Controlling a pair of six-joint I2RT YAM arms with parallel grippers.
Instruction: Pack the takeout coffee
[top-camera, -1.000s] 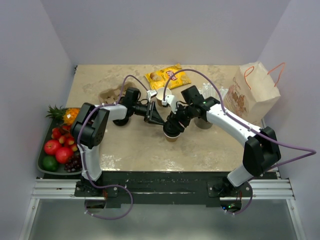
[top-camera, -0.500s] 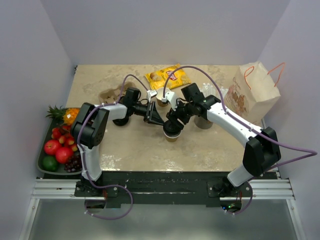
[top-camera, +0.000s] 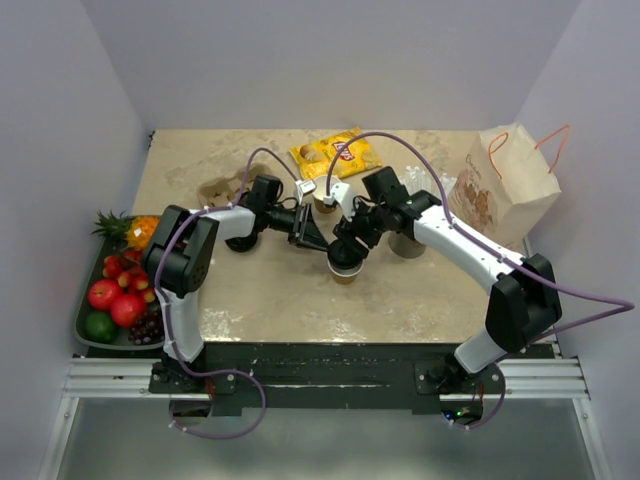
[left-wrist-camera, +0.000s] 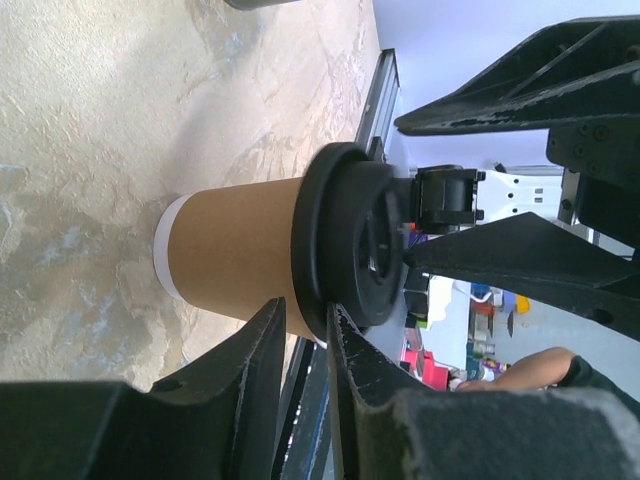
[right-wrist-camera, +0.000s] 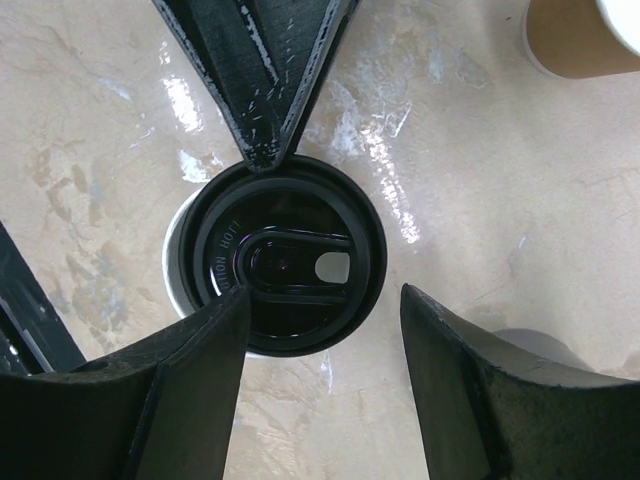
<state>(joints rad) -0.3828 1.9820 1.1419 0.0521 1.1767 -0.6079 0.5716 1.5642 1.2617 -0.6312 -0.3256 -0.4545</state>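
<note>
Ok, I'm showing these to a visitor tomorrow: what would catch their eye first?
At the table centre, both grippers crowd one brown paper cup with a black lid: the right gripper spread open above it, the left gripper at the lid's rim. Then the bright fruit tray off the left edge and the paper bag at far right.

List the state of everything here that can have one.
Kraft cup: upright, lidded.
Black lid: on the cup.
Left gripper: nearly shut, tips at the lid's rim; grip unclear.
Right gripper: open, straddling the lid.
Paper bag: standing upright.
</note>
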